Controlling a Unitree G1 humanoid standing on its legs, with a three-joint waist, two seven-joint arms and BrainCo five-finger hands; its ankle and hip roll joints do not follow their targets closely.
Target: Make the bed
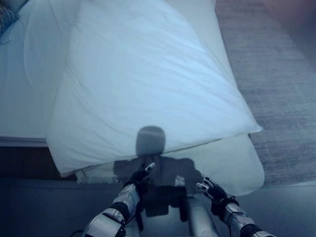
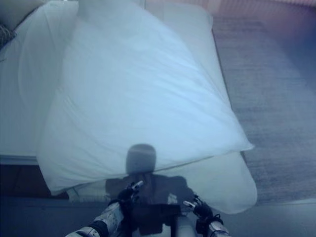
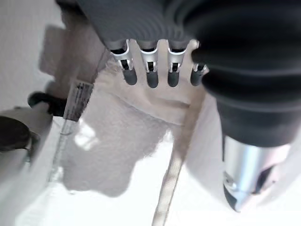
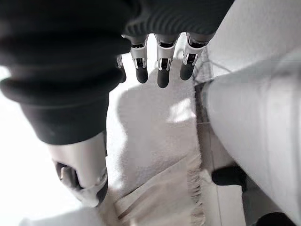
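Bed (image 1: 15, 106), one: white mattress surface reaching from the near edge to the far end, its near left edge showing as a pale band above a dark base. On it, one large white duvet (image 1: 143, 84), lying skewed across the bed, its near right corner pointing toward the carpet and its near edge overhanging the foot of the mattress. Beneath that near edge, one further white layer (image 1: 237, 165) sticks out at the right as a rounded corner; whether it is a pillow or a folded part of the bedding cannot be told. One patterned item (image 1: 7, 19) at the far left corner, mostly cut off. Carpet (image 1: 276, 84), grey, along the bed's right side. Left hand (image 1: 141, 174), one: low at the foot of the bed, just below the duvet's near edge, fingers straight and relaxed, holding nothing. Right hand (image 1: 212, 189), one: beside it to the right, near the rounded white corner, fingers likewise loose and empty. Both wrist views show pale cloth past the fingertips, with a frayed hem (image 4: 195, 197) in the right one only.
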